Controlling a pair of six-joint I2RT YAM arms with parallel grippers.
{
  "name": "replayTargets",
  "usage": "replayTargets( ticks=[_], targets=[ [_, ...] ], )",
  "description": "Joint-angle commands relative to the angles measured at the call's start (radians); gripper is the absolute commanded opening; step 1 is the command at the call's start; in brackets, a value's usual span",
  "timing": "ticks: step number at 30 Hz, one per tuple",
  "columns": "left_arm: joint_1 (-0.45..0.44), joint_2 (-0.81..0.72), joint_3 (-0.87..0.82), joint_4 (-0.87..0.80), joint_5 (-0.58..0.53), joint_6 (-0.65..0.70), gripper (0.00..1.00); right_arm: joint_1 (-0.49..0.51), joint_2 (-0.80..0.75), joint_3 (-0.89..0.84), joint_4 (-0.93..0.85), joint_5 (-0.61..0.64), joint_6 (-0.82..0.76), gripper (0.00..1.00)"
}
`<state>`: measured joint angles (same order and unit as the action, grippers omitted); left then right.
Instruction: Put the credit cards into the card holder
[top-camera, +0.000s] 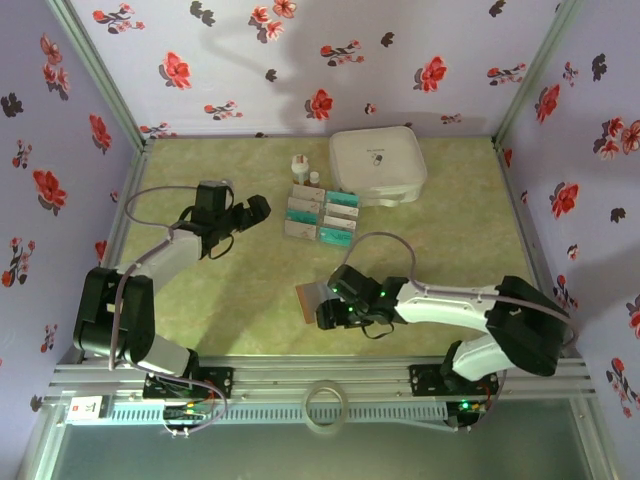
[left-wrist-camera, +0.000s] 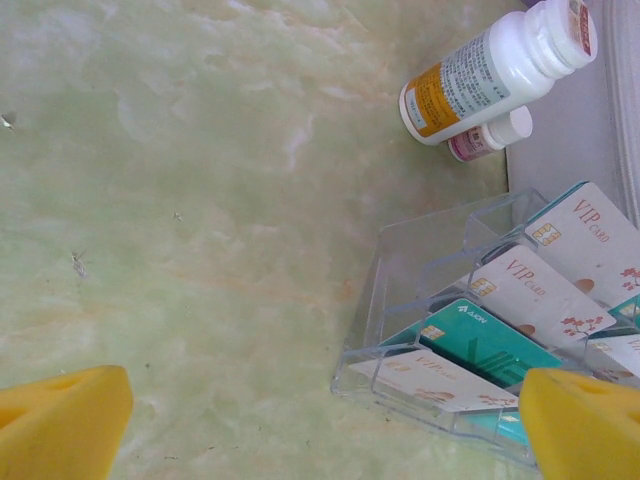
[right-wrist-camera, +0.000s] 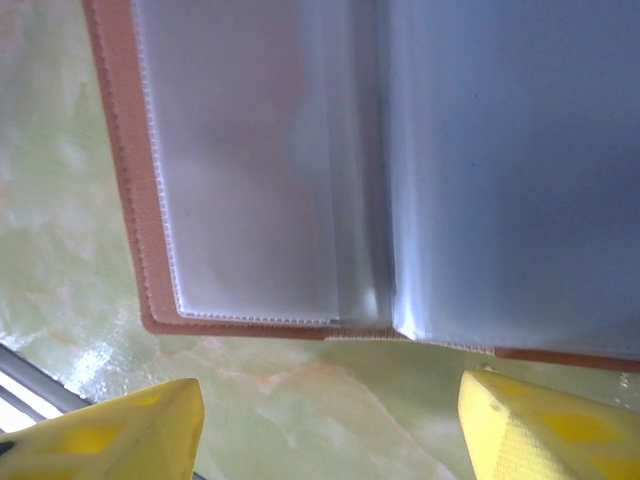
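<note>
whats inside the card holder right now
Clear plastic sleeves with no card visible in them. The holder runs past the wrist view's edge, and from above the right arm covers most of it.

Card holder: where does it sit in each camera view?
Top external: card holder mid-table, toward the near edge.
Right wrist: card holder spans the upper frame, clear sleeves showing.
Left wrist: clear card tray and bottles there.
Shared landmark: green marbled tabletop.
</note>
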<state>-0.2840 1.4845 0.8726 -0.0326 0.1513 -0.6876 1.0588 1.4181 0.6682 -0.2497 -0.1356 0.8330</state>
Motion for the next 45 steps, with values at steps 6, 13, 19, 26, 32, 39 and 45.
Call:
replayTargets(
  ticks=[6,13,19,26,32,39,45],
  targets=[
    [0.0,-0.033,0.027,-0.038,-0.033,0.045,1.0,0.008,0.082,0.074,0.064,0.0,0.014,0.68],
    [0.001,-0.033,0.023,-0.043,-0.033,0.05,1.0,0.008,0.147,0.133,0.075,0.01,-0.007,0.68],
    [0.002,-0.043,0.023,-0.048,-0.033,0.051,1.0,-0.002,0.202,0.197,0.067,0.015,-0.041,0.68],
    [0.0,-0.087,0.013,-0.084,-0.033,0.064,1.0,-0.061,0.118,0.342,-0.1,0.024,-0.18,0.68],
    [0.0,-0.15,-0.025,-0.116,-0.02,0.057,1.0,-0.231,0.074,0.495,-0.267,0.09,-0.342,0.68],
    [0.001,-0.231,-0.096,-0.149,0.011,0.048,1.0,-0.286,0.206,0.722,-0.459,0.29,-0.662,0.72],
    [0.001,-0.26,-0.155,-0.135,0.043,0.02,1.0,-0.291,0.366,0.845,-0.547,0.295,-0.841,0.61]
  ],
)
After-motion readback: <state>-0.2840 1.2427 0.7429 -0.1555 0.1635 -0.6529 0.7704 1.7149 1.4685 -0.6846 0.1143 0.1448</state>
